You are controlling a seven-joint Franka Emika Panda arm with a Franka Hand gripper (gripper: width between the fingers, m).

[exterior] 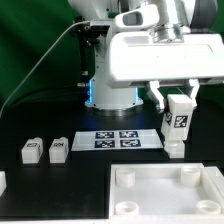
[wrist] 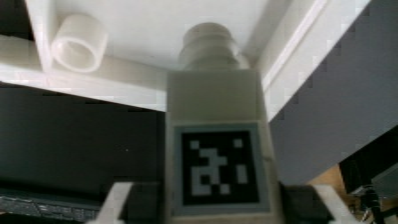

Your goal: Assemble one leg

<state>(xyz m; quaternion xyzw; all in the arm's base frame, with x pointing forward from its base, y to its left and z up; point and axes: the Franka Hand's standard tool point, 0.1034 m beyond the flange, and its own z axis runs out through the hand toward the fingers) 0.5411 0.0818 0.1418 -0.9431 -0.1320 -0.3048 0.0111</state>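
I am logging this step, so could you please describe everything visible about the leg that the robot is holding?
The leg is a stubby white plastic peg with a squarish body, black-and-white tags on two faces and a narrower round tip at its lower end. It hangs upright, pinched near its top between the fingers, beyond the far edge of the white board. Whether its tip touches anything cannot be told.

White leg [exterior: 177, 122], black-white tags [wrist: 221, 165]; table [exterior: 70, 185] seemingly black.

A thin flat white marker board [exterior: 119, 139] lies on the black surface [exterior: 60, 190], beside a large white square board with round sockets [exterior: 160, 196].
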